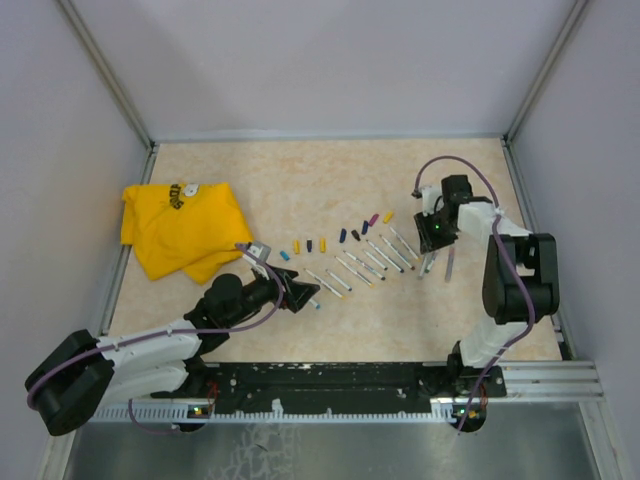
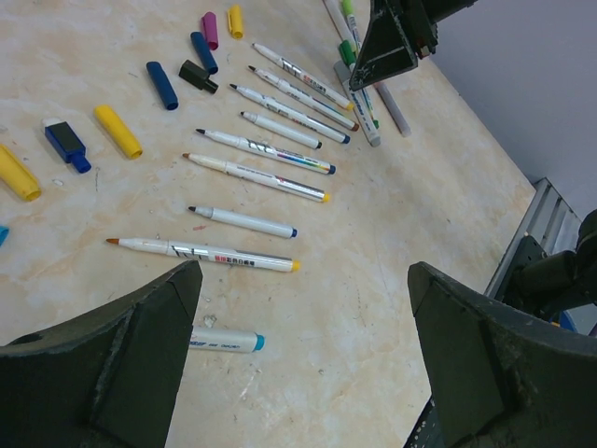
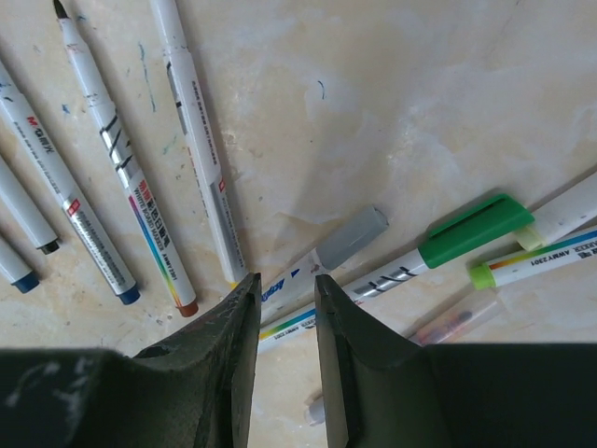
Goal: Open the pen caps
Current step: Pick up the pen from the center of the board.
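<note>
1. Top camera looked down from behind, covering the whole table (image 1: 300, 180).
2. Left wrist camera looked low across the pens (image 2: 256, 177).
3. Right wrist camera faced down, close on those pens.

You're in a robotics lab cell. Here's what shows it:
- The desk (image 1: 300, 180) is a beige marbled board, boxed in on three sides by plain pale panels (image 1: 330, 60).
- Aluminium profile posts (image 1: 105, 70) run up from the back corners.
- Both arms (image 1: 515, 280) are bolted to a black rail (image 1: 330, 378) on the near edge, with bare aluminium extrusion (image 1: 550, 378) beside it.
- Purple cables (image 1: 455, 160) loop in the open over each arm.
- The desk carries test props only: marker pens (image 1: 365, 262) in a neat slanted row, loose pen caps (image 1: 320, 243) lined up behind them, and one crumpled yellow cloth (image 1: 180, 228).
- Up close you get ink specks (image 3: 322, 89) on the board.
- Lighting is flat and even.
</note>
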